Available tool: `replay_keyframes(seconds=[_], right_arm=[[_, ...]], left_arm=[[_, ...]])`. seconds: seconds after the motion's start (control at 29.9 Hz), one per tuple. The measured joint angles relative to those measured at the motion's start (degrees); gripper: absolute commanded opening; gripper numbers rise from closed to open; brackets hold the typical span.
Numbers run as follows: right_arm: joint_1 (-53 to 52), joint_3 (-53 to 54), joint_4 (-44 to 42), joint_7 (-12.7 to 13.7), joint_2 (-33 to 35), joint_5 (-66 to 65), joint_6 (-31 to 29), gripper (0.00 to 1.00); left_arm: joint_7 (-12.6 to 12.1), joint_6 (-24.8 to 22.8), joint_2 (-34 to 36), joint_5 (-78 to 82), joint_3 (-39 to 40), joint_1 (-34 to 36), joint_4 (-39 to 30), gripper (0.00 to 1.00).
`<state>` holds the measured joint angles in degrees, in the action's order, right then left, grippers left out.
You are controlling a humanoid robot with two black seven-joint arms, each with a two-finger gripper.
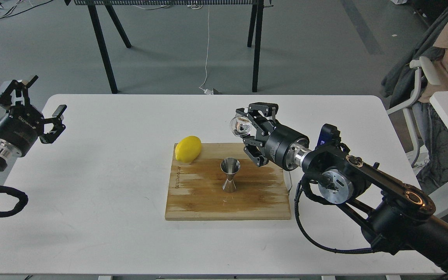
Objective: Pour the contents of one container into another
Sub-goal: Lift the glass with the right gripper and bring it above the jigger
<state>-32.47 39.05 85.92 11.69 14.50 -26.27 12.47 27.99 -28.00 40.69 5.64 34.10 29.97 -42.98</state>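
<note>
The steel hourglass jigger [230, 175] stands upright in the middle of the wooden cutting board [193, 202]. My right gripper [244, 130] is shut on the small clear glass cup [238, 125], holding it tipped on its side in the air. The cup hangs above and slightly right of the jigger's mouth, not touching it. A yellow lemon [188, 148] lies on the board's far left corner. My left gripper [42, 107] stands open at the table's left edge, holding nothing.
The white table [103, 186] carries the board at its centre. A metal handle [288, 179] sticks out of the board's right edge, under my right forearm. Black table legs stand on the floor behind; a chair and a second table sit at the right.
</note>
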Motion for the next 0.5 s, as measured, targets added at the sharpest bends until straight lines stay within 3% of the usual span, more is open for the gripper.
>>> replay_keyframes(seconds=[0.5], right_arm=[[-0.75, -5.97, -0.09, -0.08, 0.0, -8.91, 0.0, 0.37]], left_arm=[[0.02, 0.0, 0.08, 0.02, 0.0, 0.0, 0.0, 0.98]])
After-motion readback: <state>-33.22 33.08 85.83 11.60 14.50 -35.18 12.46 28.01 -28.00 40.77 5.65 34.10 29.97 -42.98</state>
